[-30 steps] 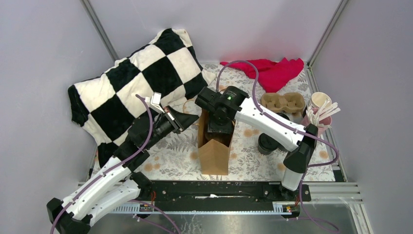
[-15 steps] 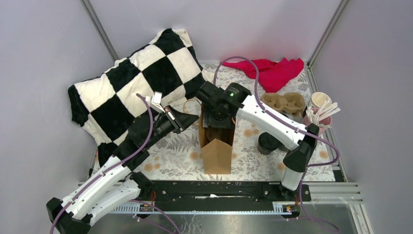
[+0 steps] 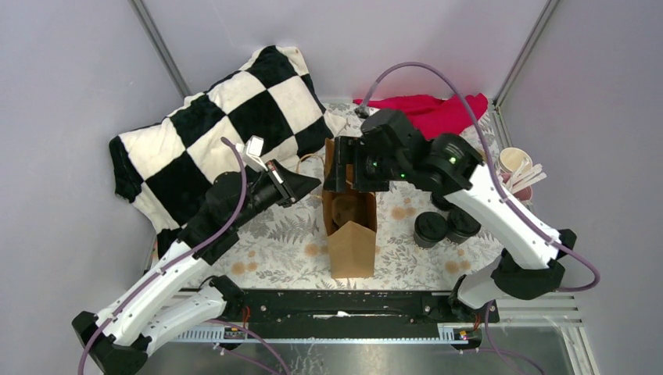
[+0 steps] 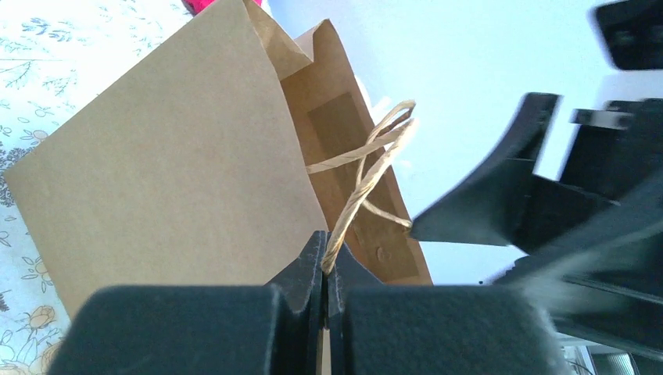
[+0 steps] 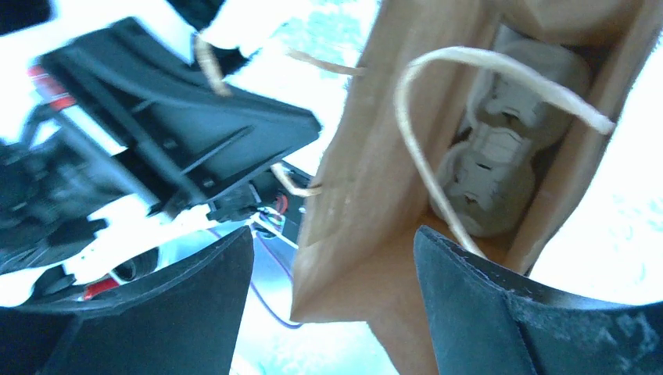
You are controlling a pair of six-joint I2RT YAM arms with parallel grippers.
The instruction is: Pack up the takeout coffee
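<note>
On the tabletop (image 3: 406, 266), the left end effector (image 4: 324, 269) is clamped on the twine handle (image 4: 363, 176) of the brown paper bag (image 3: 352, 246); the right end effector (image 5: 332, 242) hangs over its far end, fingers apart.

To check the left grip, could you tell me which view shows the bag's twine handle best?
Left wrist: the twine handle runs clearly into the shut left gripper. Top external shows only a tiny loop; right wrist shows it blurred.
</note>
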